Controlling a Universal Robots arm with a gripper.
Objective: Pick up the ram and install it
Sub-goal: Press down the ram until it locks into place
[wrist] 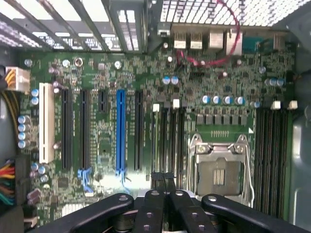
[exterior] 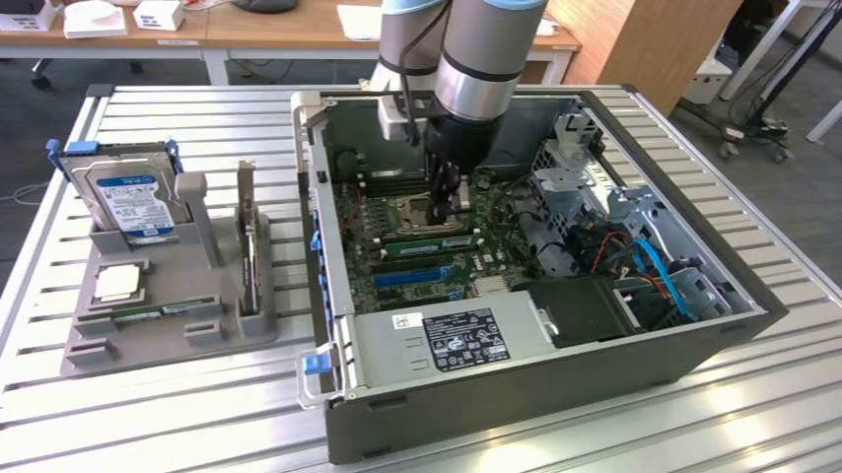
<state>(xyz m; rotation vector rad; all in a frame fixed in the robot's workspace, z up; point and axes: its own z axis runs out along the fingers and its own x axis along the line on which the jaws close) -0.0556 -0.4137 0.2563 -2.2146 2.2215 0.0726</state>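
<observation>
Exterior view: the gripper is down inside the open computer case, over the memory slots, where the ram seems already seated — though that is hard to confirm. The case sits on a slatted metal table — desks stand behind.

Wrist view: the fingers are pressed together, holding nothing, above the motherboard.

Robotics lab, slatted workbench, desks
</observation>
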